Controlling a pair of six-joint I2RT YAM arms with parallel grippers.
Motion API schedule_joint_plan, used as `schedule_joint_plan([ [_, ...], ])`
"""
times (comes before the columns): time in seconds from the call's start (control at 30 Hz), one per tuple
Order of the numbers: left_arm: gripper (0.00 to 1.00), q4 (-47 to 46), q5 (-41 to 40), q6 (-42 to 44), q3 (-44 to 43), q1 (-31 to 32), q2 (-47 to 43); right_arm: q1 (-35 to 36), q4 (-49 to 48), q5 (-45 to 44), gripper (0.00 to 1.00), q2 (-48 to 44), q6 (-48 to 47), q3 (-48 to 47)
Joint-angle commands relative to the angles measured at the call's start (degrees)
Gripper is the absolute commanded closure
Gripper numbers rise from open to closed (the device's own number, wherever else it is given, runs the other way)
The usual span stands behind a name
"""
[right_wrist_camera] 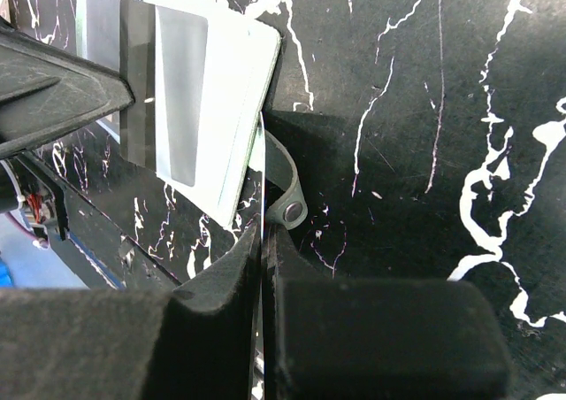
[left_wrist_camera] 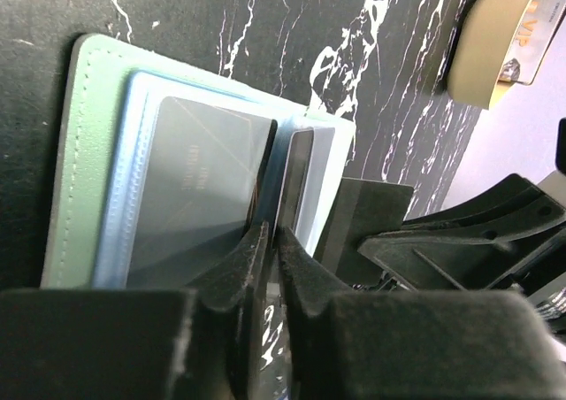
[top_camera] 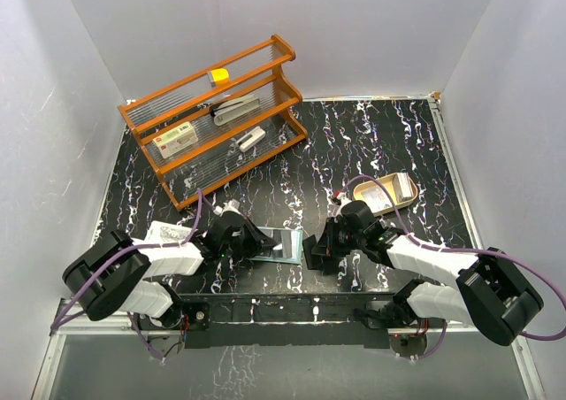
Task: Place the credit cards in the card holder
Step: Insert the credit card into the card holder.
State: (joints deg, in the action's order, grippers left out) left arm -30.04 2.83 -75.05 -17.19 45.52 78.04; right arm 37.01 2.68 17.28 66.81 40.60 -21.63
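The card holder (top_camera: pixel 283 243) lies open near the front edge, between my two grippers. In the left wrist view its green cover (left_wrist_camera: pixel 88 152) carries pale blue sleeves, with a grey credit card (left_wrist_camera: pixel 199 188) in one. My left gripper (left_wrist_camera: pixel 272 232) (top_camera: pixel 263 243) is opening around a thin upright sleeve (left_wrist_camera: pixel 296 174) of the holder. My right gripper (right_wrist_camera: pixel 263 227) (top_camera: pixel 311 250) is shut on a dark grey card, beside the snap strap (right_wrist_camera: pixel 287 207). More credit cards (top_camera: pixel 382 196) lie in a tan tray; one also shows in the left wrist view (left_wrist_camera: pixel 539 24).
The tan oval tray (top_camera: pixel 409 188) (left_wrist_camera: pixel 482 77) sits right of centre, behind my right arm. An orange wooden rack (top_camera: pixel 217 117) with a white red-labelled box (top_camera: pixel 177 139) and small items stands at the back left. White walls enclose the black marbled table.
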Motion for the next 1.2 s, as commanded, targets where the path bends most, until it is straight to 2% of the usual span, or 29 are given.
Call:
schedule_joint_plan([
  [0.0,0.83,5.41,-0.61,2.31,-2.95,0.16,-1.67,0.85,2.44,-0.58,1.0,-0.55,-1.68,0.32],
  [0.1,0.66,10.03,-2.41,2.5,-3.67,0.12,-4.69,0.83,3.73,-1.13,1.0,-1.09,-2.33,-0.38],
  [0.17,0.59,13.8,-3.56,2.61,-4.53,0.19,-6.71,0.84,4.16,-1.34,1.0,-1.39,-2.6,-0.75],
  [0.37,0.5,16.54,-4.66,5.04,-6.34,0.19,-8.14,0.83,4.15,-1.19,1.0,-0.9,-2.81,-1.27],
  [0.77,0.49,9.63,-1.45,7.07,-7.73,0.18,-2.33,0.8,3.35,-1.03,1.0,-0.05,-2.86,-1.21],
  [1.17,0.56,5.2,2.2,8.83,-9.59,0.19,2.1,0.83,2.51,-1.06,1.0,1.18,-2.93,-1.22],
])
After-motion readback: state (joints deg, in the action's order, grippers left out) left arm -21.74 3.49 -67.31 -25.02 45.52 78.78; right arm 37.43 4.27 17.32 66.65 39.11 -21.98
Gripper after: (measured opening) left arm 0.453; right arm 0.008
